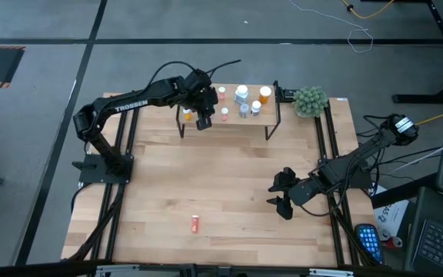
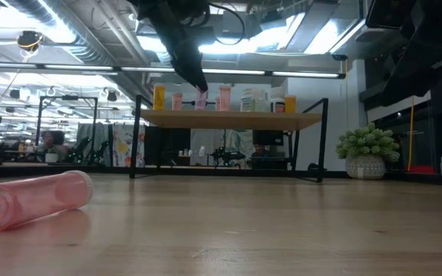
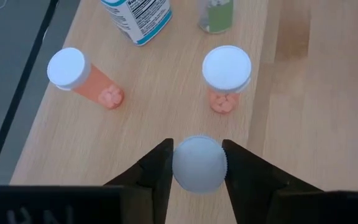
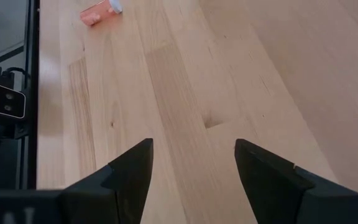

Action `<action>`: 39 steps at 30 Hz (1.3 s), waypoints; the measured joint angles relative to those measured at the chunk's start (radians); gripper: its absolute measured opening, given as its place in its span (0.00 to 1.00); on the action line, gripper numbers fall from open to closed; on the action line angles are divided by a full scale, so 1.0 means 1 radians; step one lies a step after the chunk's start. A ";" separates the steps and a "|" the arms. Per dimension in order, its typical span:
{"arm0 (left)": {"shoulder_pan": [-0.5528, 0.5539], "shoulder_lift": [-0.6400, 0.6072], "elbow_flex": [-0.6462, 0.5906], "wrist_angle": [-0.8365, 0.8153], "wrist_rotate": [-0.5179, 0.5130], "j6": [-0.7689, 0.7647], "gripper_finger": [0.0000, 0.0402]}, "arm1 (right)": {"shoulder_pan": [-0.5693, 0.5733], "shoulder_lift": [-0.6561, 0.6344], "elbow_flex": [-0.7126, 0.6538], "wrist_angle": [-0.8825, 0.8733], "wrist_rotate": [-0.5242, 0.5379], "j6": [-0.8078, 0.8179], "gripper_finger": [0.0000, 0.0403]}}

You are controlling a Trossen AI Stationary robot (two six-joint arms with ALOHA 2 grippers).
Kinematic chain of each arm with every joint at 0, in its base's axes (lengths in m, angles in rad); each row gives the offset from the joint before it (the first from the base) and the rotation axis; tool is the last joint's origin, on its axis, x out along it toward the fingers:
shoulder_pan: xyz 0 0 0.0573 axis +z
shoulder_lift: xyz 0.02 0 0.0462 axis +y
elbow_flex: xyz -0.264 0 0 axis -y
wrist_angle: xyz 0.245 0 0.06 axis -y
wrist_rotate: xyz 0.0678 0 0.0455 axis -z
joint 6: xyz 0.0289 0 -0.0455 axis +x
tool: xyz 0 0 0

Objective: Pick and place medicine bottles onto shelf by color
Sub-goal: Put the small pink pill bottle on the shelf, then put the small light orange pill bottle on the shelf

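Left end effector (image 3: 197, 163) grips a white-capped bottle (image 3: 197, 164) over the shelf (image 3: 142, 118), near two pink bottles (image 3: 225, 78); releasing carelessly may topple them. Right end effector (image 4: 191, 163) gapes idle above the worktop.

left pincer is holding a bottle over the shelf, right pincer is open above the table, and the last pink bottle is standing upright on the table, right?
Not quite. The pink bottle on the table lies on its side, not upright; the low view shows this plainly. The rest holds: the left pincer is shut on a white-capped bottle over the shelf, and the right pincer is open above the table.
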 joint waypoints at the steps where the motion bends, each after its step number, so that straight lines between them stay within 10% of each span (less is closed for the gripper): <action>1: 0.000 0.000 0.000 0.000 -0.004 -0.002 0.32 | 0.000 0.000 0.000 0.000 0.000 0.000 0.57; 39: -0.038 -0.120 0.000 0.107 -0.076 -0.035 0.42 | 0.000 0.000 0.000 0.000 -0.036 -0.001 0.57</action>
